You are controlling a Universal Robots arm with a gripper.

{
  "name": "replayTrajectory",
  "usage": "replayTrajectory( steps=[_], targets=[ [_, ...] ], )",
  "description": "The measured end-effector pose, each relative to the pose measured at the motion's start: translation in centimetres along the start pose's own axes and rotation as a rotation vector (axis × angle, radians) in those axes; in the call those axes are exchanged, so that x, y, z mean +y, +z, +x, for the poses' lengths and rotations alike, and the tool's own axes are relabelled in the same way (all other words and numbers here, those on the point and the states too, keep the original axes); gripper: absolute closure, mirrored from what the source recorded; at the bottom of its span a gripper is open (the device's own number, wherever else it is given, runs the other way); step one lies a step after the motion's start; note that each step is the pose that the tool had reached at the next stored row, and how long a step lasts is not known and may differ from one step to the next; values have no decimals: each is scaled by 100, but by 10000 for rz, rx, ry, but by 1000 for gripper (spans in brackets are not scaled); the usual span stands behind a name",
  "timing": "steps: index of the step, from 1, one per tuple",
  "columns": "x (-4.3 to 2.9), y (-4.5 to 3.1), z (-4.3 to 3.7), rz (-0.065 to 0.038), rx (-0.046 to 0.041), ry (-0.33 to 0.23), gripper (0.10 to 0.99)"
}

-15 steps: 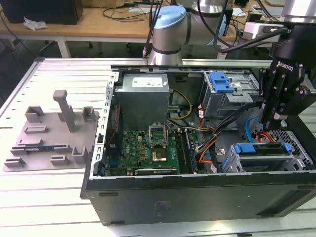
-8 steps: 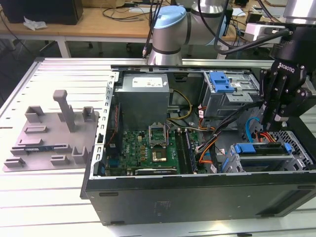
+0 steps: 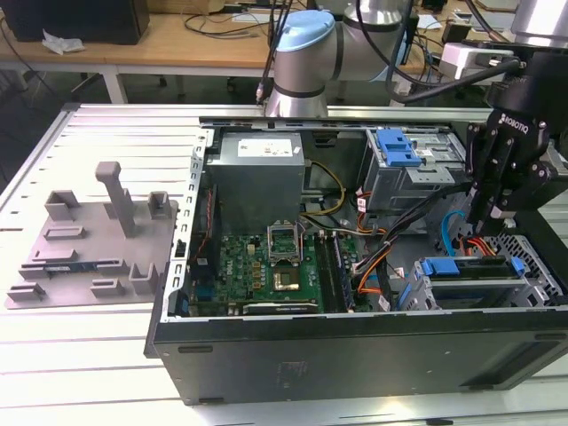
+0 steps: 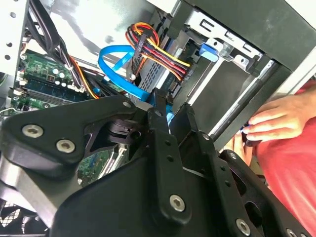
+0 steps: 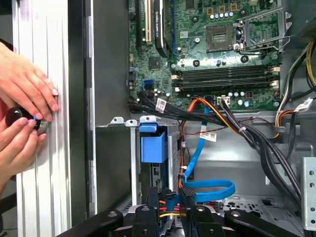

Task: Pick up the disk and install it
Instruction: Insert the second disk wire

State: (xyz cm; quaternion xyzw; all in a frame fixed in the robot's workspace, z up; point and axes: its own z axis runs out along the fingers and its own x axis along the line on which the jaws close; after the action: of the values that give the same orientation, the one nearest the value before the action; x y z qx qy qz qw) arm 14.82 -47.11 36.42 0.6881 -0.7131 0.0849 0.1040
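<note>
The disk (image 3: 470,268), silver with a bright blue carrier frame, lies seated in the drive cage (image 3: 532,284) at the exterior view's right end of the open computer case. Its blue carrier end (image 5: 153,145) (image 4: 210,52) shows in both wrist views. My gripper (image 3: 486,217) hangs just above the disk's cabled end, pointing down, fingers partly open. In both wrist views the gripper (image 5: 170,200) (image 4: 173,111) sits right at the coloured power wires (image 5: 170,206) and the blue data cable (image 5: 207,190). Whether it touches the plugs I cannot tell.
A person's hands (image 5: 24,98) (image 4: 276,118) hold a small dark object just outside the case wall beside the cage. The motherboard (image 3: 266,266), power supply (image 3: 257,169) and an upper bay with a ridged blue latch (image 3: 397,146) share the case. A grey fixture (image 3: 89,240) lies at the exterior view's left.
</note>
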Motion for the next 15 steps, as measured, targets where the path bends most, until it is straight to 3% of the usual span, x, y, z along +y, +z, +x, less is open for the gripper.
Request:
replayTrajectory(
  steps=[5,7,15],
  targets=[
    [0,1,1,0,1,1,784],
    [0,1,1,0,1,0,918],
    [0,1,0,0,1,0,925]
  ],
)
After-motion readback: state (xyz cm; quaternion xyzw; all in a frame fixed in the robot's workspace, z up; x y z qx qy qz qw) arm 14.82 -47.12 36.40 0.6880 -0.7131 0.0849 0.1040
